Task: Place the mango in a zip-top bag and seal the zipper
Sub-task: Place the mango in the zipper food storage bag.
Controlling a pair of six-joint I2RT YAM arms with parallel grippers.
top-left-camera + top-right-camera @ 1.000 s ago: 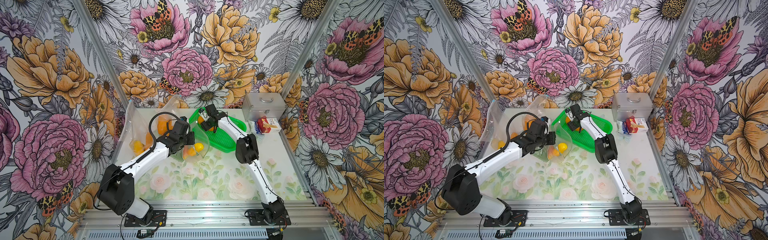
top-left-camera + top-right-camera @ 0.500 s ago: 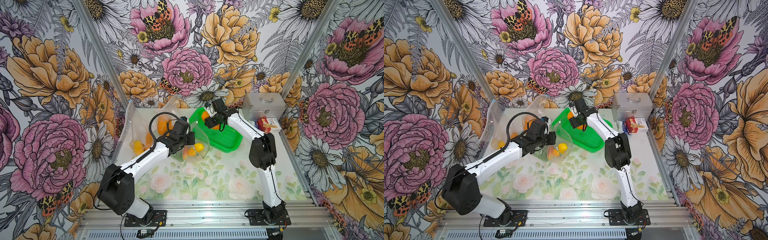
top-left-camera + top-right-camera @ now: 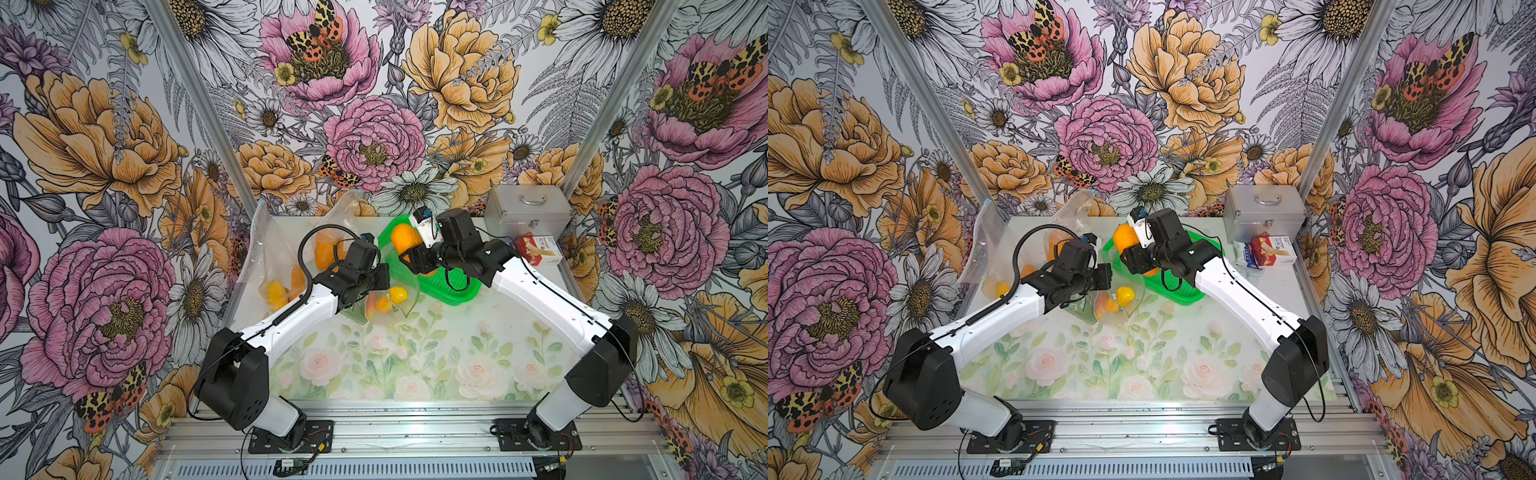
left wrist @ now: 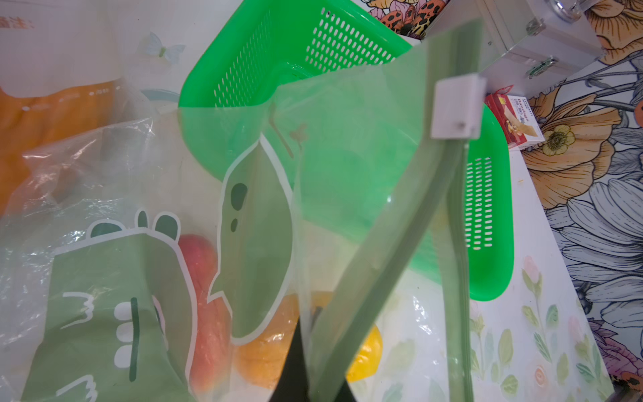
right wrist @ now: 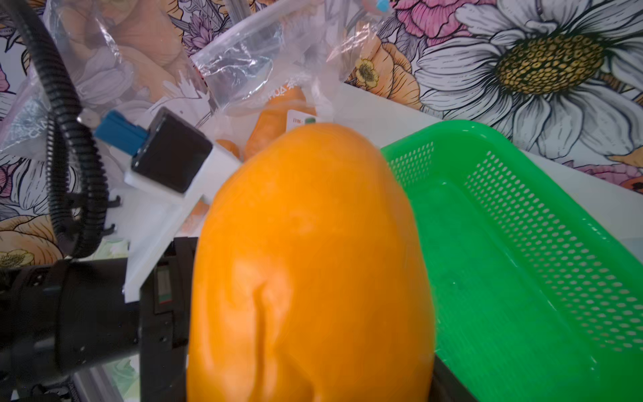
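Right arm (image 3: 540,299) stretches toward the tabletop's (image 3: 415,353) far edge, right pincer (image 3: 410,255) clasping the mango (image 3: 403,237); left pincer (image 4: 306,376), closed, seemingly pinches the bag (image 4: 348,181).

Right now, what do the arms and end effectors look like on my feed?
Both arms have white link shells and black joint housings. The left end effector and right end effector are black. The left arm carries a looped black corrugated hose. The right arm has a thin black cable and a white camera mount.
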